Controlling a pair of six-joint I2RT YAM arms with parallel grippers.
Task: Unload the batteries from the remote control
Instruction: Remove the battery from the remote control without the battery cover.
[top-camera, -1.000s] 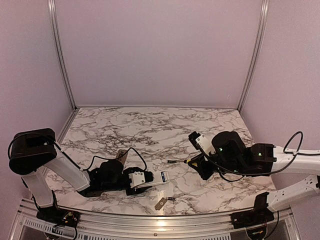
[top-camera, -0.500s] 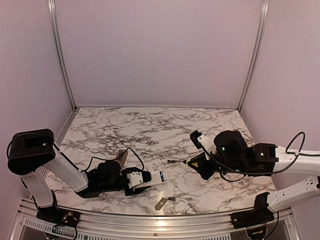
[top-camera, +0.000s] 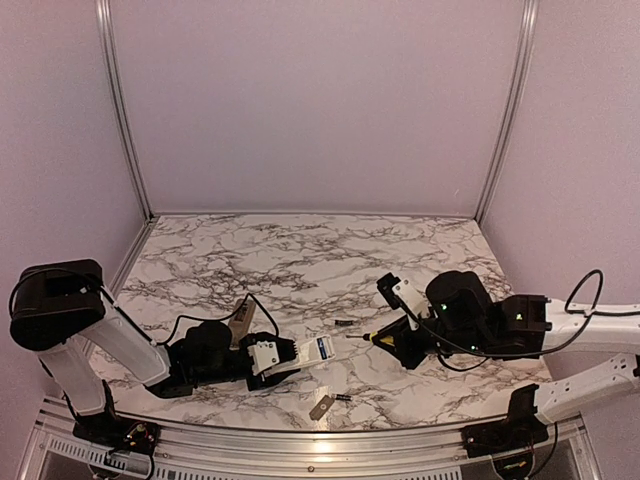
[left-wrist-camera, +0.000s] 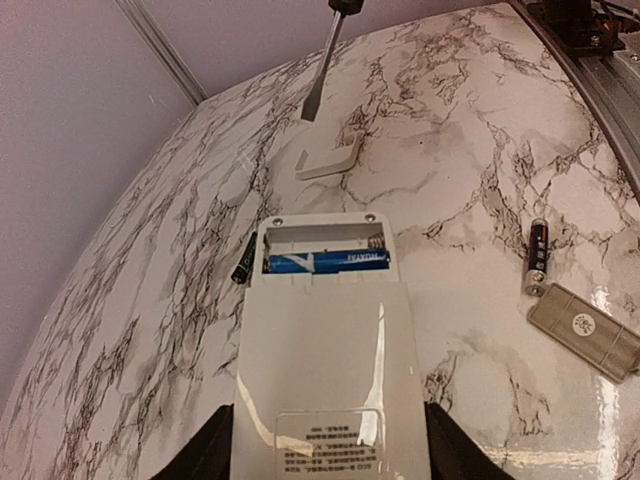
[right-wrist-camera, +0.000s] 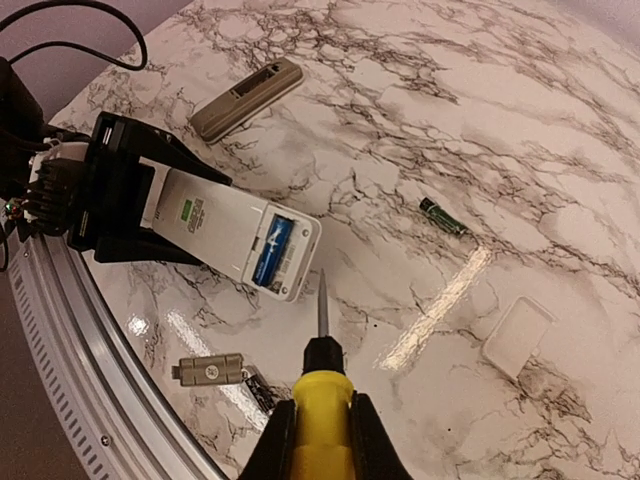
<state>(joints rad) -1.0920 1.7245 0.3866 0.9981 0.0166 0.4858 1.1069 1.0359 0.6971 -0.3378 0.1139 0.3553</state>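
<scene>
My left gripper (left-wrist-camera: 328, 455) is shut on the white remote control (left-wrist-camera: 325, 360), one finger on each long side. Its compartment is uncovered, and a blue battery (left-wrist-camera: 328, 262) lies inside. A dark green battery (left-wrist-camera: 243, 268) lies on the marble by the remote's far corner, and another dark battery (left-wrist-camera: 537, 257) lies to the right. My right gripper (right-wrist-camera: 322, 445) is shut on the yellow-handled screwdriver (right-wrist-camera: 322, 400). Its tip hangs just short of the remote (right-wrist-camera: 215, 225) at the compartment end. In the top view the remote (top-camera: 300, 354) and the right gripper (top-camera: 392, 340) face each other.
A flat grey cover plate (left-wrist-camera: 583, 330) lies near the table's front rail beside the dark battery. A white cover piece (left-wrist-camera: 328, 160) rests beyond the remote. A tan second remote (right-wrist-camera: 245, 98) lies behind the left arm. The metal rail (top-camera: 320, 440) runs along the near edge.
My right gripper has brought the screwdriver down and nearer, towards the remote's open end. The left arm has shifted slightly, turning the remote a little. Both grips are unchanged.
</scene>
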